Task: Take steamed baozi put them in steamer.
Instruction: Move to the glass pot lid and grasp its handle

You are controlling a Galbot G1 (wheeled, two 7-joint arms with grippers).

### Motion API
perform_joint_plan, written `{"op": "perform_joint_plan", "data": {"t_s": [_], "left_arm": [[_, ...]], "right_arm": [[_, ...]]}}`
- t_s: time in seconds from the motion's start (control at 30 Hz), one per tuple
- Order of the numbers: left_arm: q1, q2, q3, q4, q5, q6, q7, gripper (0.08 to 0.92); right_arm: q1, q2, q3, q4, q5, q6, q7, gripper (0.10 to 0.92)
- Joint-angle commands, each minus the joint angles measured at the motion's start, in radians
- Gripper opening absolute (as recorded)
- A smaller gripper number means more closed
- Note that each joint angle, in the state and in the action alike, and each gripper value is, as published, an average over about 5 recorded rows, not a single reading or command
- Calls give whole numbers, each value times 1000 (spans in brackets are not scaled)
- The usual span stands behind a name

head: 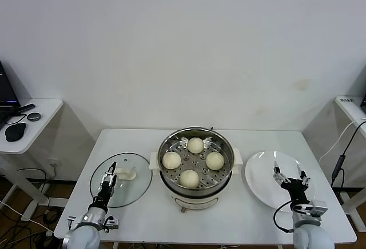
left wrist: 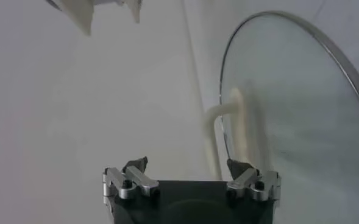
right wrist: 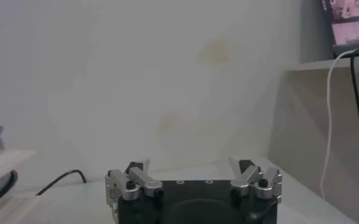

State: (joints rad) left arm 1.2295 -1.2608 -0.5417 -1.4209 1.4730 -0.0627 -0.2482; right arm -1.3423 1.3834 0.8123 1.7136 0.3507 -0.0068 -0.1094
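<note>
The left gripper point(head: 110, 176) hangs low at the near left of the white table point(head: 137, 215), its jaws spread wide and holding nothing, poised over the round glass lid with the cream-white handle point(head: 127, 176) that lies flat there; in the left wrist view its fingertips point(left wrist: 136, 164) stand apart with the lid's handle point(left wrist: 228, 131) just ahead of them; the right gripper point(head: 289, 176) sits at the near right above the flat white plate point(head: 260, 180), its jaws likewise wide apart and empty; its fingers point(right wrist: 136, 167) touch nothing in the right wrist view; between the two arms stands the round shiny stainless-steel steamer point(head: 197, 195) on its cream-white base, uncovered; all four cream-white dome-shaped steamed baozi point(head: 189, 177) rest on the perforated tray inside it, spaced in a ring and not touching one another; a black cable point(head: 343, 157) hangs beside the table's right edge; a side desk point(head: 40, 117) at the far left carries a dark computer mouse point(head: 14, 132).
</note>
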Motion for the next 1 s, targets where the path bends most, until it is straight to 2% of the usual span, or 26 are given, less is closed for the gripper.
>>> {"op": "perform_joint_plan", "data": {"t_s": [0.03,0.37,0.73,1.0], "left_arm": [[-53,3,1,70,6,9,-5,823],[-105,10,16,100,-38,49,4,823],[-132,9,46,91,-112,71,67,823],[-164,2,55,140,-151,91,74,823]], "right_arm": [[-8,8,5,-5,-14,7,4,823],[-14,17,13,-18,-23,15,3,823],[-12,31,13,-34,-38,23,2,823],[-19,32,13,-34,-44,28,1,823]]}}
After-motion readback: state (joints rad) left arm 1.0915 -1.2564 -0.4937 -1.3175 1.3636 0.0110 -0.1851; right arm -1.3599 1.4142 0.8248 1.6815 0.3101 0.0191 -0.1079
